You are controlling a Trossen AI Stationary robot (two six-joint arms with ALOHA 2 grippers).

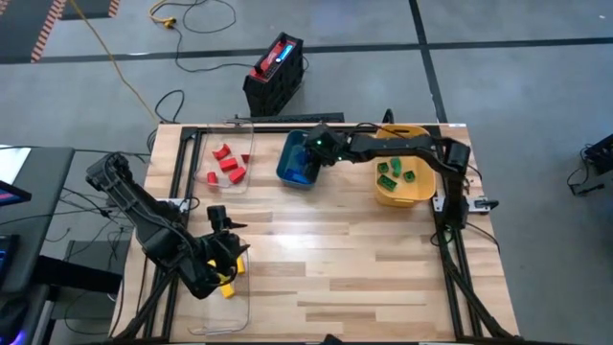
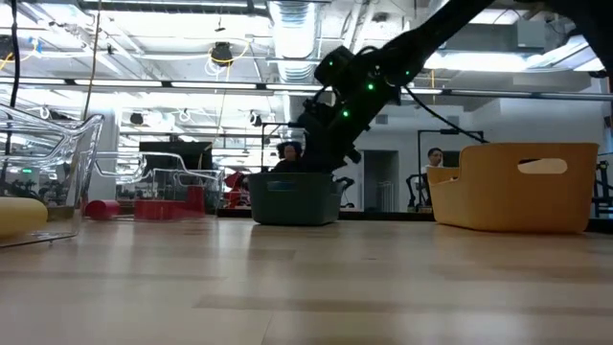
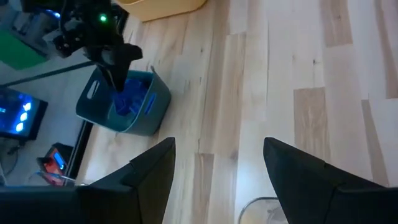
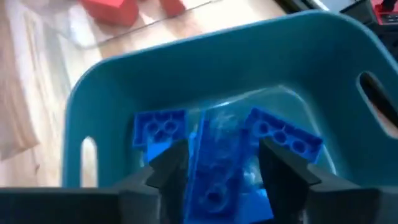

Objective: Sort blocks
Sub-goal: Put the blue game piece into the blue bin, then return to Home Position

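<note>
- Teal bin (image 1: 297,161): stands on the table (image 1: 364,259), at the far side, near the middle. All places below are given from it.
- Right gripper (image 4: 221,177): dips into the teal bin from above; fingers parted, a blue block (image 4: 214,162) lying between them. Whether the pads still touch it, I cannot tell.
- Blue blocks (image 3: 129,99): several, heaped inside the teal bin.
- Red blocks (image 1: 227,165): a small cluster just left of the teal bin, lying in a clear tray (image 1: 215,144).
- Yellow bin (image 1: 406,172): right of the teal bin, under the right arm's reach.
- Green blocks (image 1: 393,172): a few, inside the yellow bin.
- Left gripper (image 1: 218,217): well apart from the teal bin, toward the near left corner; fingers spread, nothing between them.
- Yellow block (image 1: 225,285): near the left arm, far from the teal bin, in a second clear tray (image 1: 235,311).
</note>
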